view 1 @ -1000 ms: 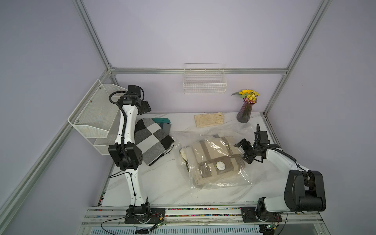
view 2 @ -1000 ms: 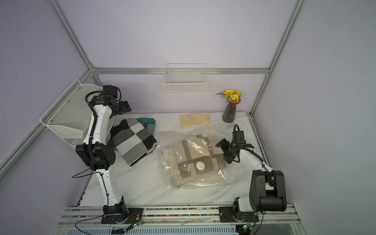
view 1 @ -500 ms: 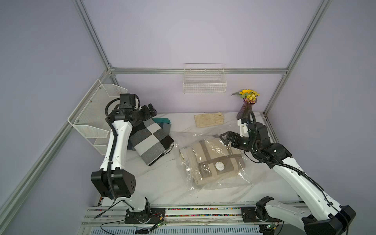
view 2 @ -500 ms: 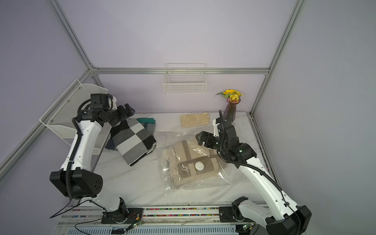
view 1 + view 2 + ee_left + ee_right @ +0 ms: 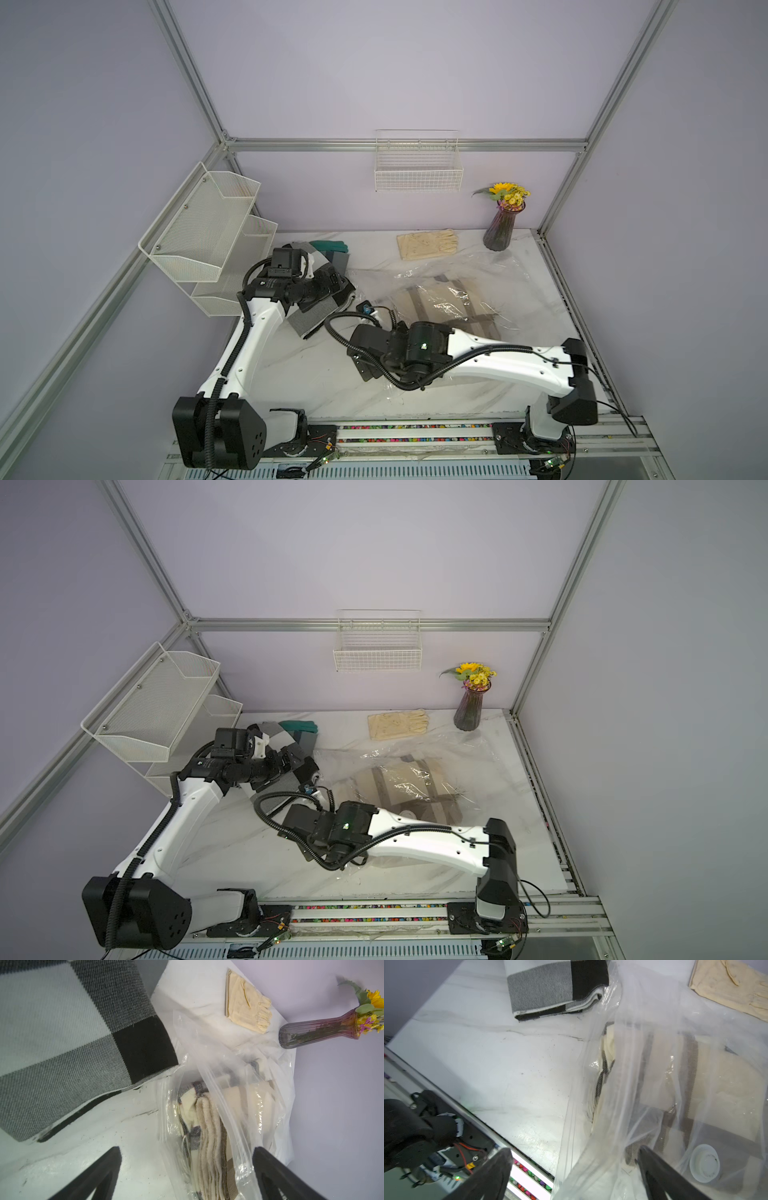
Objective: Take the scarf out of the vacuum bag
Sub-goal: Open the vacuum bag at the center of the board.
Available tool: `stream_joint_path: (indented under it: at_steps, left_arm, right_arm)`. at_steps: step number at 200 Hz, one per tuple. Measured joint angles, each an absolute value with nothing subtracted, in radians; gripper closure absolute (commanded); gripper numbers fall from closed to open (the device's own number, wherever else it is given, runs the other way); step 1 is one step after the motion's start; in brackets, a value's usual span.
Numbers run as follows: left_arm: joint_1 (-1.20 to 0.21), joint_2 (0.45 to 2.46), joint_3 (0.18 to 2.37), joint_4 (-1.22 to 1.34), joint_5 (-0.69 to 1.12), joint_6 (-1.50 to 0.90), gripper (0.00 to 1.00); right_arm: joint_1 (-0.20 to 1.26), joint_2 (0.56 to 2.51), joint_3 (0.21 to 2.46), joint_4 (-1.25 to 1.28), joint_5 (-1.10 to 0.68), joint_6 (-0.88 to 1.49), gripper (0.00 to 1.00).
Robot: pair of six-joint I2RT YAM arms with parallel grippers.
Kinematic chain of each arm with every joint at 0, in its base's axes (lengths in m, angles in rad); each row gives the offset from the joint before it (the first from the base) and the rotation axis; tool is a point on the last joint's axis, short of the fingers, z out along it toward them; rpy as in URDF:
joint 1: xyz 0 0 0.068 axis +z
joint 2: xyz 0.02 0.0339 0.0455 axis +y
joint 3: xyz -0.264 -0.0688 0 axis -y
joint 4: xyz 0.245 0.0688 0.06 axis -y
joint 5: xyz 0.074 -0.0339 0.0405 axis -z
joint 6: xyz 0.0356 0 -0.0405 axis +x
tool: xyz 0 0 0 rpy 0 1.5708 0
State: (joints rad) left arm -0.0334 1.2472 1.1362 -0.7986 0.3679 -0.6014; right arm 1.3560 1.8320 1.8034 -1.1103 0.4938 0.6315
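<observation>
Looking back from the front rail, you see two arms over one white worktop [image 5: 332, 382]. The right arm [image 5: 498, 361] is nearer. Its right jaws stand wide and grip nothing, with two dark fingers [image 5: 492, 1174] in the wrist view and the bag's edge between them. The left arm [image 5: 257, 332] reaches further in. Its left jaws are also wide and empty, their two fingers [image 5: 93, 1176] framing the bag's open end.

One vacuum bag [image 5: 478, 270] lies flat, right of centre, bearing one white valve cap [image 5: 705, 1163]. One scarf [image 5: 440, 299], beige with brown stripes and folded, lies inside it.

Just beside the bag, on your left, lies one folded checked cloth [image 5: 62, 1032]. Behind it is one green glove [image 5: 328, 246].

At the back are cream gloves [image 5: 428, 244], stacked so you cannot count them, and one vase [image 5: 500, 226] of yellow flowers. One wire basket [image 5: 417, 174] hangs on the rear wall, and one two-tier mesh shelf [image 5: 208, 224] on the left wall.
</observation>
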Motion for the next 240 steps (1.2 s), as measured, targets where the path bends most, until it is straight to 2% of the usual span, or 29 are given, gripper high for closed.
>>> stream_joint_path:
  at_steps: [22,43,59,71,79,83,88,126,174,216,240]
  left_arm:
    - [-0.033,1.225,1.11,-0.788,0.371,-0.612,0.0]
    - [-0.033,1.219,1.098,-0.762,0.38,-0.619,0.0]
    - [-0.033,1.217,1.08,-0.745,0.389,-0.621,0.0]
    - [-0.033,1.217,1.065,-0.739,0.393,-0.621,0.0]
    - [-0.033,1.217,1.055,-0.738,0.398,-0.622,0.0]
    - [-0.033,1.217,1.052,-0.737,0.4,-0.622,0.0]
    - [-0.033,1.217,1.048,-0.736,0.403,-0.622,0.0]
    - [-0.033,1.22,1.047,-0.719,0.418,-0.621,0.0]
    - [-0.033,1.232,1.047,-0.701,0.454,-0.629,0.0]
    - [-0.044,1.232,1.042,-0.665,0.488,-0.644,0.0]
    - [-0.104,1.239,1.035,-0.647,0.489,-0.645,0.0]
  right_arm:
    - [1.363,1.952,1.901,-1.256,0.593,0.69,0.03]
    - [1.358,2.049,1.989,-1.412,0.702,0.772,0.14]
    - [1.353,2.088,2.003,-1.486,0.759,0.821,0.37]
    - [1.346,2.101,1.999,-1.516,0.786,0.849,0.49]
    - [1.343,2.101,1.987,-1.523,0.802,0.868,0.71]
    - [1.341,2.098,1.98,-1.524,0.806,0.875,0.78]
    - [1.339,2.091,1.963,-1.525,0.816,0.884,0.82]
    - [1.259,1.914,1.701,-1.391,0.787,0.855,0.83]
    - [0.954,1.605,1.355,-1.098,0.581,0.701,0.83]
    - [0.764,1.588,1.257,-0.952,0.434,0.61,0.84]
    - [0.653,1.589,1.23,-0.914,0.387,0.594,0.84]
